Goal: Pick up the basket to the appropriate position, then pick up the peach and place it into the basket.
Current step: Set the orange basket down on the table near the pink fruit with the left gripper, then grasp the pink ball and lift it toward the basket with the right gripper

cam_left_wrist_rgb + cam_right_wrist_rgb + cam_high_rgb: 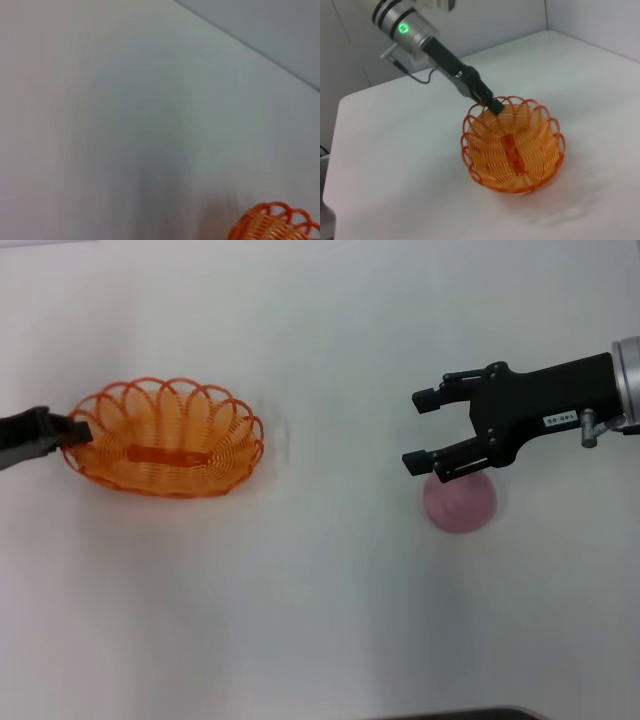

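The round, matte pink peach lay on the plain white worktop, nearest the robot, directly beneath the lower finger of the right tool and partly covered by it in the head view. That black two-fingered right tool hovered over the fruit with its fingers spread wide and nothing between them, their tips pointing toward the robot's left. Well apart from it, across a bare stretch of worktop on the left, sat the oval, shallow orange basket of thin looped wire with a scalloped rim. The left tool met the basket's outer end, its dark fingers pressed together and pinching the wire rim, as the right wrist view also showed. The left wrist view caught only a corner of the basket's loops.
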Robot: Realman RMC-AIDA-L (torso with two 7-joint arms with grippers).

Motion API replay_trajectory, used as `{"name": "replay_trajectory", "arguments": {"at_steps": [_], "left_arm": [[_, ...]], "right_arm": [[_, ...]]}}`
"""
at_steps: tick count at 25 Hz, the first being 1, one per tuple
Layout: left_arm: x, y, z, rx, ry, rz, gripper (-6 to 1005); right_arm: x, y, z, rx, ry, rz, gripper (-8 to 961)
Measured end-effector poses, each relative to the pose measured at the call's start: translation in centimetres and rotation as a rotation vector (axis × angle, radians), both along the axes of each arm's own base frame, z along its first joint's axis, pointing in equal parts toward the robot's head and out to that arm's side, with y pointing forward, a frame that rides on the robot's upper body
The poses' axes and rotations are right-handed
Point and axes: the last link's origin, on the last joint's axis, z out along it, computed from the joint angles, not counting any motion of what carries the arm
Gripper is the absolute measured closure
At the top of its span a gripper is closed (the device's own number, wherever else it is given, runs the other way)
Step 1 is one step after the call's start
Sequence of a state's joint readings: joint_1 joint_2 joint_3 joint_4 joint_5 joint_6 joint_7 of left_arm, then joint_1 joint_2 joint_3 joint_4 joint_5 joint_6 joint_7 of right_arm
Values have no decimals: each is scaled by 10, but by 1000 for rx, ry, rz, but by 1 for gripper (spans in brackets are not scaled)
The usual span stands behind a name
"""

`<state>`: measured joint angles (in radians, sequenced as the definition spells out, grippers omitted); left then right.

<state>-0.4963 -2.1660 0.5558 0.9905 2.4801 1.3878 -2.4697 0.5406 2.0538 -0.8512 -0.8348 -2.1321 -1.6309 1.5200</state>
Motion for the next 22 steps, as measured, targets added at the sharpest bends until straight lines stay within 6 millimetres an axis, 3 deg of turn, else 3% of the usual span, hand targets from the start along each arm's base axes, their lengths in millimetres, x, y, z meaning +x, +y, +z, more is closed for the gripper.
{"name": "replay_trajectory", "arguments": {"at_steps": [6,14,20,22], "left_arm": [[-5,-15,2,-16,-41,5,794],[-7,-18,7,-18,-23,-39,641],[-18,-25,41,119,68,-172,394],[-17,-33,50,174,65,-262,374]], "right_arm": [[-3,3,-1,9,-2,6,39],[-5,6,1,26,15,-1,40],[-10,16,16,98,110,-71,40],[-15,20,24,104,154,-115,40]]}}
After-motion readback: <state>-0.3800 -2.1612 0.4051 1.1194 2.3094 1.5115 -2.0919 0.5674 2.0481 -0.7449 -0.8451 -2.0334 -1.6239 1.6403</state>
